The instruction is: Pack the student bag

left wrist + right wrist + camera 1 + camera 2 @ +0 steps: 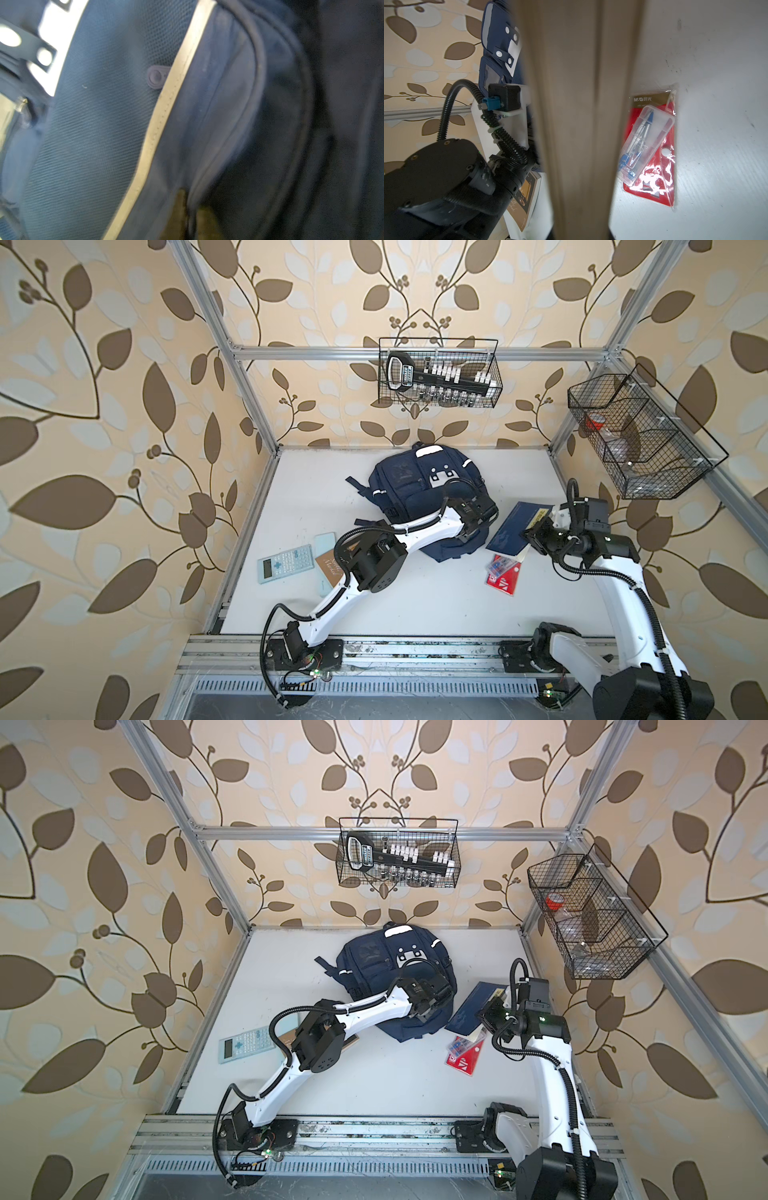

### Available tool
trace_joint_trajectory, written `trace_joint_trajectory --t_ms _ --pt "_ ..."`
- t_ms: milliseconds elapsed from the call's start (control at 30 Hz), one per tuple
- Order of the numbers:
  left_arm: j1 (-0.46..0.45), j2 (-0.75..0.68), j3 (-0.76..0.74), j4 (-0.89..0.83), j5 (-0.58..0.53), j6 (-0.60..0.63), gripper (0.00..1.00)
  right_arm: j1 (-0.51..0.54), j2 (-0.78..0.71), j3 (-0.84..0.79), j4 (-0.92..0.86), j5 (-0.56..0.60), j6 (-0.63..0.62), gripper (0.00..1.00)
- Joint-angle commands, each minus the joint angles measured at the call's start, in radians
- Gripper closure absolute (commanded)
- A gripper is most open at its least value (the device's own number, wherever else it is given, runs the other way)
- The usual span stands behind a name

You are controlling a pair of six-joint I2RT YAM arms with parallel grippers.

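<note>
Now the student bag (415,485) is seen lying at the far middle of the white table (415,605), with its front side and white patch turned up. The left pincer (471,526) is set on the near right part of the bag. In the left wrist view its fingertips (181,207) are pressed together against the navy fabric, near a pale stripe; whether a fold of fabric is caught between them cannot be told. The right pincer (530,537) is closed on the right edge of a blue book (513,526), which is found just to the right of the bag. That edge of the book is lifted off the table. A red packet (503,574) with a clear case on top is seen on the table, just beside the near edge of the book. At the left, a calculator (286,563) and a brown book (330,568) are placed side by side, the brown book partly hidden by the left arm.
</note>
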Motion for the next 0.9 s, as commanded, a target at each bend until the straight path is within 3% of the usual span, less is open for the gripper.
trace_joint_trajectory --t_ms 0,300,500,700,867 --pt "0.019 -0.008 0.043 -0.041 -0.094 0.008 1.00 -0.004 -0.020 0.054 -0.004 -0.029 -0.017 1.00" --pt "0.045 -0.137 0.296 -0.215 0.020 -0.019 1.00 0.017 -0.041 0.084 0.093 -0.128 0.022 1.00" --pt "0.056 -0.260 0.191 -0.159 0.132 -0.012 1.00 0.099 -0.041 0.048 0.157 -0.114 0.083 1.00" --pt "0.081 -0.309 0.185 -0.156 0.221 -0.039 1.00 0.110 -0.055 -0.085 0.315 -0.242 0.187 1.00" --pt "0.103 -0.341 0.191 -0.133 0.281 -0.080 1.00 0.114 -0.063 -0.195 0.333 -0.226 0.234 1.00"
